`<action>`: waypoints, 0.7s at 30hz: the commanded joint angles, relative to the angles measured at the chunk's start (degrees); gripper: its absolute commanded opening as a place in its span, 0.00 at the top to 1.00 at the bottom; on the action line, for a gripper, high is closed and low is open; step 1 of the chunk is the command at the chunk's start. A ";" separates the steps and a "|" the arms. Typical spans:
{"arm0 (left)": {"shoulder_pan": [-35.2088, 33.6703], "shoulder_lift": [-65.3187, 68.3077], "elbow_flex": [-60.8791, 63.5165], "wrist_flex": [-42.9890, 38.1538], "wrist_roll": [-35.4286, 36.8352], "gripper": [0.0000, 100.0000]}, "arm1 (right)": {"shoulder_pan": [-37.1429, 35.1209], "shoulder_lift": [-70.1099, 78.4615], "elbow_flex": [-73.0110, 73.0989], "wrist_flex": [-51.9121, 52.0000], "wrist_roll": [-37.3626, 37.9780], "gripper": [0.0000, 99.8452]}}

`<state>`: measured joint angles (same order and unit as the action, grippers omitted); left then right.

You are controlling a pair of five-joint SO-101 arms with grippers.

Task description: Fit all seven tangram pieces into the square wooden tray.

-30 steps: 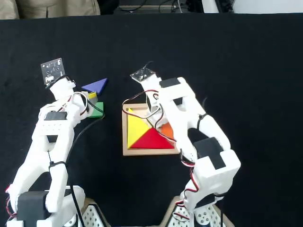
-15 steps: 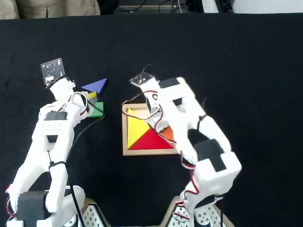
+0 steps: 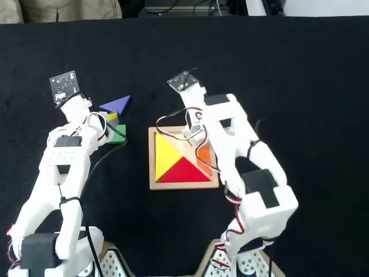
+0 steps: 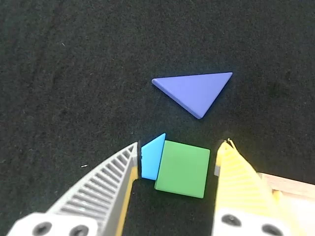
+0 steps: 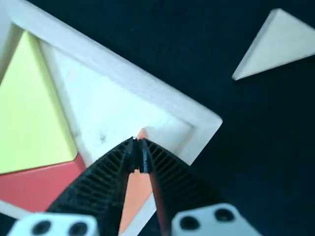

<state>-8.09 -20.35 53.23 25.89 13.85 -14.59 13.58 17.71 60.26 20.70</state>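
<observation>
The square wooden tray [image 3: 184,185] lies at mid-table and holds a yellow triangle [image 3: 166,154], a red triangle [image 3: 184,172] and an orange piece [image 3: 203,157]. My right gripper [image 5: 137,160] is shut, its tips low over the orange piece [image 5: 133,196] near a tray corner [image 5: 202,123]. A pale triangle [image 5: 278,42] lies just outside that corner. Left of the tray, my left gripper [image 4: 179,146] stands open, its fingers on either side of a green square [image 4: 183,168] and a small light-blue triangle [image 4: 152,156]. Beyond them lies a blue triangle [image 4: 194,91].
The black cloth covers the whole table. Both arm bases stand at the near edge. The right arm [image 3: 222,124] hangs over the tray's right half. A tray corner [image 4: 290,182] sits close beside the left gripper's yellow finger.
The right arm has swung slightly right and toward the table's far side over the tray, gripper still shut. The left arm and loose pieces have not moved.
</observation>
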 commanded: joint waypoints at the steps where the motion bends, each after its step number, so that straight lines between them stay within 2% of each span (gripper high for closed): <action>1: -0.40 -0.35 -0.66 -0.88 0.35 0.74 | 0.26 0.75 -3.65 4.84 0.62 0.99; 10: -0.31 -0.35 -0.75 -0.88 0.35 0.74 | -1.85 0.92 -3.65 13.63 4.22 0.99; 18: -0.40 -0.35 -0.84 -0.97 0.35 0.74 | -2.64 -7.69 -3.30 13.01 4.04 0.99; 21: -0.48 -0.35 -0.84 -0.97 0.35 0.74 | -2.81 -8.84 -3.30 8.88 -0.35 0.99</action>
<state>-8.09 -20.35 53.23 25.89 13.85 -16.26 8.92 15.43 73.36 24.22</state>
